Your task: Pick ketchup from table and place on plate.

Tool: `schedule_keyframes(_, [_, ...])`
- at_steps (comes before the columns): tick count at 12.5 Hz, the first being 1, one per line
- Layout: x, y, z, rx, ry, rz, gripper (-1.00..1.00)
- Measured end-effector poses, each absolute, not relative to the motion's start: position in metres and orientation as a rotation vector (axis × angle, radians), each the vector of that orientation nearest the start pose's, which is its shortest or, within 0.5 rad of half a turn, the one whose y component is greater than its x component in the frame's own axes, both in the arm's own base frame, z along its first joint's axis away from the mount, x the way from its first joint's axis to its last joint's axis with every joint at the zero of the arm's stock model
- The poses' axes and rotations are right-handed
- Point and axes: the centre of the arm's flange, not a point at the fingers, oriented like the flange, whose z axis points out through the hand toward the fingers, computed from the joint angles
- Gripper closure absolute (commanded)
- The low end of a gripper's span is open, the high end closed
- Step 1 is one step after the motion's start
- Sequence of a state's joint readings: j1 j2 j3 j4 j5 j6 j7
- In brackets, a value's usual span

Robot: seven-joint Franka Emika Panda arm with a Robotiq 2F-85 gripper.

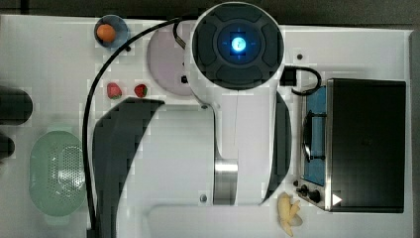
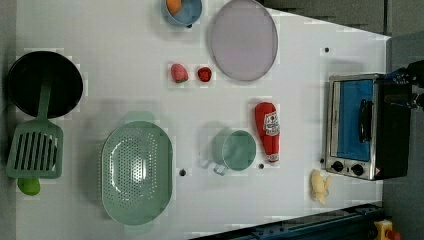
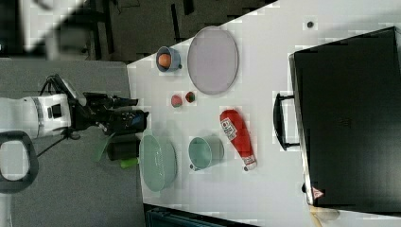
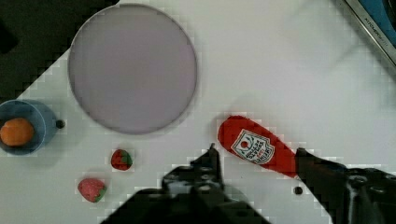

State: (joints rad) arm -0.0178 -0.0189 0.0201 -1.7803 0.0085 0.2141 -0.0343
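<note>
The ketchup (image 4: 254, 147) is a narrow red bottle with a white label, lying flat on the white table (image 4: 280, 70). My gripper (image 4: 256, 150) is open well above it. In the wrist view the bottle's lower half lies between the two dark fingers (image 4: 210, 161), untouched. The left view shows the ketchup (image 2: 267, 130) beside a green cup, and the right view shows the ketchup (image 3: 238, 135) with its white cap pointing away from the plate. The lilac-grey plate (image 4: 132, 70) is bare; it is also seen as plate (image 2: 243, 40) and plate (image 3: 213, 60). The arm (image 1: 237, 99) covers the ketchup in the top view.
Two strawberries (image 2: 190, 74) lie between the plate and a green colander (image 2: 136, 172). A green cup (image 2: 234, 150) sits next to the ketchup. A blue bowl with an orange ball (image 2: 182, 9), a toaster oven (image 2: 362, 125), a banana (image 2: 319, 186), a black pan (image 2: 45, 82) and a green spatula (image 2: 35, 147) ring the table.
</note>
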Motion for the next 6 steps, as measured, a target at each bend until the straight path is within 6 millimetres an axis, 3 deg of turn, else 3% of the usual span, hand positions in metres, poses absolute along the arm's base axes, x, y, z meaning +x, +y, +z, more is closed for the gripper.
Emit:
schedule_keyframes(3, [0.489,-0.009,0.535,-2.917,1.253,0.149,-0.99])
schedule_keyframes(4, [0.480,-0.011,0.538,-2.911,1.260,0.126,-1.00])
schedule_keyframes(6, [0.487,-0.012,0.543,-2.882,1.251,0.006,-1.00])
